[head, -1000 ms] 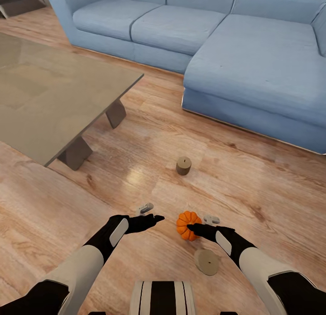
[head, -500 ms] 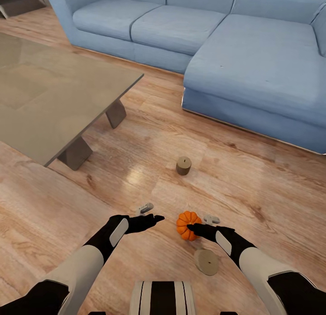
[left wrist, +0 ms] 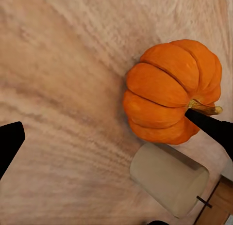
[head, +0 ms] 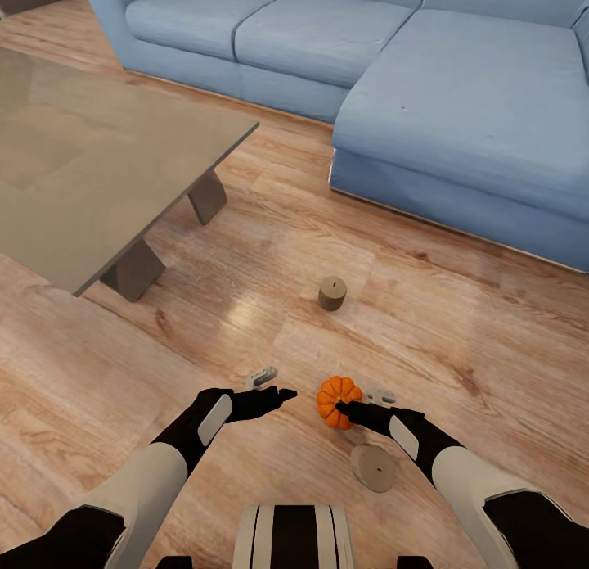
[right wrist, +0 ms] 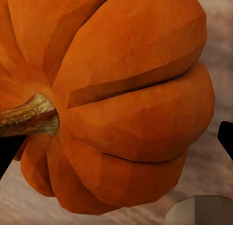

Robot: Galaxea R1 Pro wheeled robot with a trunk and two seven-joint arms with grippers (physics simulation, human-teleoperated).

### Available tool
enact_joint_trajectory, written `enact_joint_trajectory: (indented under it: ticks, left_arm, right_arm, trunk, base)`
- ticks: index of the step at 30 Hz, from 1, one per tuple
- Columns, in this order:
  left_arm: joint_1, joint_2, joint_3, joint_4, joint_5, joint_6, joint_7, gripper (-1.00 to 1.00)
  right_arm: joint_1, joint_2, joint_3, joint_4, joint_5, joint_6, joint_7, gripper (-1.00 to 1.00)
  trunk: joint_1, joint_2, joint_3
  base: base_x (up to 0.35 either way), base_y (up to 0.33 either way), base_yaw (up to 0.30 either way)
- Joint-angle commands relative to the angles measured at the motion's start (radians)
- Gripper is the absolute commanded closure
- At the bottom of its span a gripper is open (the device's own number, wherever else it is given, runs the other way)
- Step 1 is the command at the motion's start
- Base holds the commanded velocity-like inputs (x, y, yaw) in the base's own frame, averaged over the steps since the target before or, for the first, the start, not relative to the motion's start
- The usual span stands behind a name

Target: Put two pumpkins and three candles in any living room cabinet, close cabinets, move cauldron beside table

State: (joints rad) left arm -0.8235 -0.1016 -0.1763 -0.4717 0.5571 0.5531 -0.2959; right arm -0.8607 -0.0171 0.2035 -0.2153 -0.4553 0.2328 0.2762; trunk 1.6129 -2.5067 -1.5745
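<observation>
An orange pumpkin with a brown stem rests on the wooden floor. My right gripper is open around it, one black finger over its near side and the grey one beyond it. A tan candle stands upright just behind that wrist, close to the pumpkin. Another candle stands upright farther out on the floor. My left gripper hovers open and empty over bare floor, left of the pumpkin. The low table is at the left. The cabinet and the cauldron are out of view.
A large blue corner sofa spans the back and right, its base edge about a metre beyond the farther candle. The table's block legs stand on the floor at the left. Open wood floor lies between table and sofa.
The whole view has shifted slightly, so sofa, table and floor objects sit a little higher in the picture. Both grippers keep the same pose relative to the pumpkin.
</observation>
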Motion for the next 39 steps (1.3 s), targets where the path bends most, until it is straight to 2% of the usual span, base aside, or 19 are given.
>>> enact_joint_trajectory:
  ticks: [1, 6, 7, 39]
  left_arm:
    - [0.0, 0.0, -0.002, -0.001, 0.003, 0.004, -0.001, -1.0]
    - [0.0, 0.0, -0.002, -0.001, 0.003, 0.004, 0.0, -1.0]
    - [0.0, 0.0, -0.002, -0.001, 0.003, 0.004, -0.001, -1.0]
    - [0.0, 0.0, -0.002, -0.001, 0.003, 0.004, 0.0, -1.0]
  right_arm:
    - [0.0, -0.001, 0.017, 0.004, 0.007, 0.003, -0.032, -1.0]
    - [0.0, -0.001, 0.017, 0.004, 0.007, 0.003, -0.032, -1.0]
    - [0.0, -0.001, 0.017, 0.004, 0.007, 0.003, -0.032, 1.0]
    - [0.0, -0.001, 0.016, 0.004, 0.007, 0.003, -0.031, 1.0]
  trunk:
    - [0.0, 0.0, -0.001]
    - [0.0, 0.0, -0.001]
    - [0.0, 0.0, -0.001]
    - [0.0, 0.0, -0.001]
  base:
    - [0.0, 0.0, 0.0]
    - [0.0, 0.0, 0.0]
    - [0.0, 0.0, 0.0]
    - [0.0, 0.0, 0.0]
